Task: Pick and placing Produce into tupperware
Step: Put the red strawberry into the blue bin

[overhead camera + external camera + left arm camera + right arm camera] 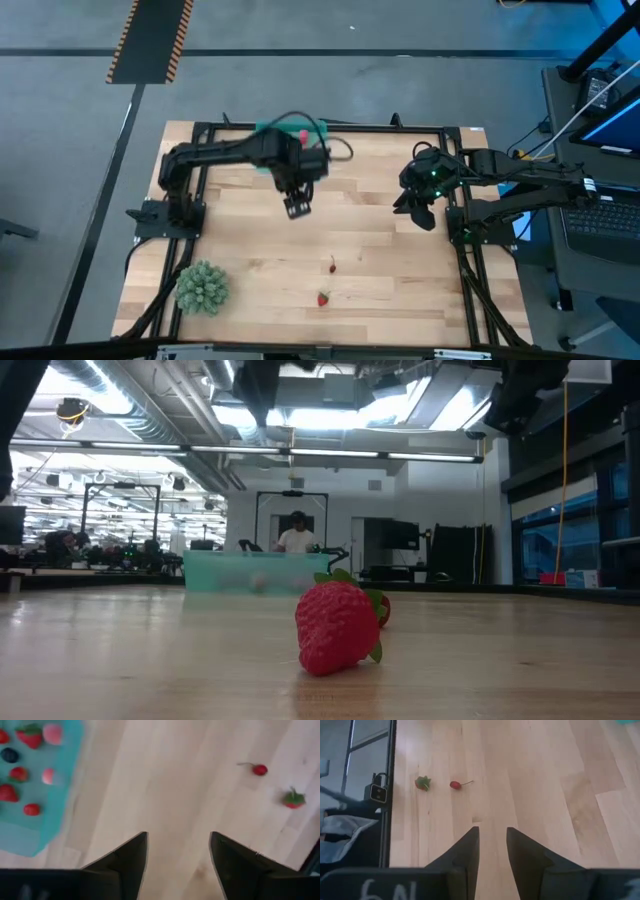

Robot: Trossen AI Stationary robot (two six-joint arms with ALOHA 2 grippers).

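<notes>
Nearest the low camera: one red strawberry (338,628) lying on the wooden tabletop (150,660), green leaves at its far side, with a second small red fruit (381,609) just behind it, half hidden. From above, the same two as tiny specks near the front middle of the tabletop: the leafy strawberry (323,298) closer to the front edge, the stemmed red fruit (333,264) a little farther in, apart from each other. At the front left corner, a spiky green ball (202,287), well apart from both.

Farther in, over the middle of the tabletop, the left tool (297,207) hanging above bare wood, fingers spread wide in its own wrist view, nothing between them. To the right, near the right edge, the right tool (418,207) also over bare wood, fingers narrowly parted and empty; the two loose fruits well ahead of it in the right wrist view.

At the far edge, mostly hidden under the left arm from above, the teal tupperware (268,127). In the left wrist view its floor (50,800) holding several red and pink fruits plus one dark one (10,755), possibly a blueberry, though blurred. In the low view, the tupperware a pale teal band behind the strawberry, and beyond it a person (297,537) in the room.
</notes>
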